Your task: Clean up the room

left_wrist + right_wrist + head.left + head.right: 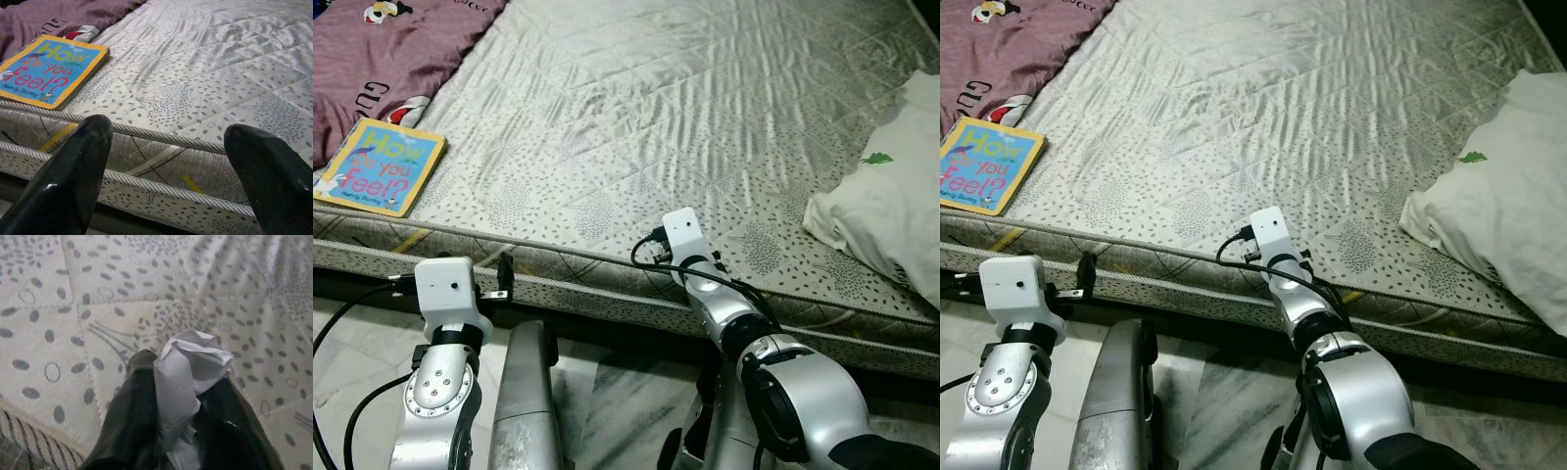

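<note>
My right gripper is shut on a crumpled wad of white paper, held just above the spotted mattress near its front edge. My right wrist reaches over that edge. My left gripper is open with nothing between its fingers, higher than the mattress top, in front of its edge and pointing out over it. A blue and yellow picture book lies flat on the mattress at the front left corner, ahead and to the left of the left gripper.
A maroon blanket covers the far left of the mattress, behind the book. A white pillow or folded cloth lies at the right edge. Pale tiled floor runs beneath my arms.
</note>
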### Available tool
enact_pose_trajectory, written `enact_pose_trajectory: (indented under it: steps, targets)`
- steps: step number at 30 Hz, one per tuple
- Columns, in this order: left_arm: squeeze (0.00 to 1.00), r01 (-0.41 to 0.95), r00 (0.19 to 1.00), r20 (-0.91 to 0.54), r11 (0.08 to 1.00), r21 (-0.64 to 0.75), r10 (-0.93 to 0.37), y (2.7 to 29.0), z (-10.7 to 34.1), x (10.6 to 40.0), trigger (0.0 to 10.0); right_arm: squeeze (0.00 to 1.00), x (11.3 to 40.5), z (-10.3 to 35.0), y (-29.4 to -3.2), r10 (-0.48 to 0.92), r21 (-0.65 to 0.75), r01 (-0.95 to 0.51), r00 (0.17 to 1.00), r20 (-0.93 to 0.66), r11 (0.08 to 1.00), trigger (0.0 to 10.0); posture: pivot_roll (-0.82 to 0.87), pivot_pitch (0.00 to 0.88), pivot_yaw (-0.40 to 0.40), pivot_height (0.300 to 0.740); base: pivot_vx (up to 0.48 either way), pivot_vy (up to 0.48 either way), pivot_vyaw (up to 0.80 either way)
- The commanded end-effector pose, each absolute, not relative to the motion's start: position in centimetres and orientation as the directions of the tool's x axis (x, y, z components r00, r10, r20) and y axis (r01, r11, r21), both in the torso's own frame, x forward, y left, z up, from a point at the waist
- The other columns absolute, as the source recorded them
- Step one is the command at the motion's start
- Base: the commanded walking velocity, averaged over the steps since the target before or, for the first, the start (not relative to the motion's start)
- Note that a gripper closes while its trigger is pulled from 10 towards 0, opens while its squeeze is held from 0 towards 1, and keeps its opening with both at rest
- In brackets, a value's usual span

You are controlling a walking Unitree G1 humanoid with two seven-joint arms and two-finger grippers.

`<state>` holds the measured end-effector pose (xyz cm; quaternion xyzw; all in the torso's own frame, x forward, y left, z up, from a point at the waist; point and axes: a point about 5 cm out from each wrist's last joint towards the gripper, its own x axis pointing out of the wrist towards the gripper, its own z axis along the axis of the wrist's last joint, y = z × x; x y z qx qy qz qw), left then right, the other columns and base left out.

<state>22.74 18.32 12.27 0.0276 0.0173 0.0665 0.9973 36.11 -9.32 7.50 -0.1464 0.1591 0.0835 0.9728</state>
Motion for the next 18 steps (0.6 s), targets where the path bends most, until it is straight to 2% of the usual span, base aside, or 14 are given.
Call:
enact_pose_trajectory:
  steps: [1, 7, 18]
  targets:
    - [0.0, -0.141, 0.989, -0.033, 0.988, 0.062, 0.143, 18.4, 12.0, 23.0, 10.0, 0.0, 36.1, 7.3, -9.5, 0.114, -0.25, -0.214, 0.926, -0.361, 0.944, 0.0, 0.32, 0.115, -0.12, 0.531, 0.0, 0.0, 0.0]
    - [0.0, -0.122, 0.993, 0.008, 0.991, 0.057, 0.121, 18.0, 12.1, 24.0, 10.0, 0.0, 36.6, 8.2, -9.5, 0.134, -0.228, -0.216, 0.935, -0.329, 0.949, 0.0, 0.27, 0.063, -0.105, 0.531, 0.0, 0.0, 0.0]
    - [0.0, -0.056, 0.998, 0.035, 0.997, 0.056, 0.054, 17.0, 12.1, 26.2, 10.0, 0.0, 37.9, 10.6, -10.2, 0.198, -0.095, -0.228, 0.947, -0.254, 0.969, 0.0, 0.2, 0.0, -0.061, 0.531, 0.0, 0.0, 0.0]
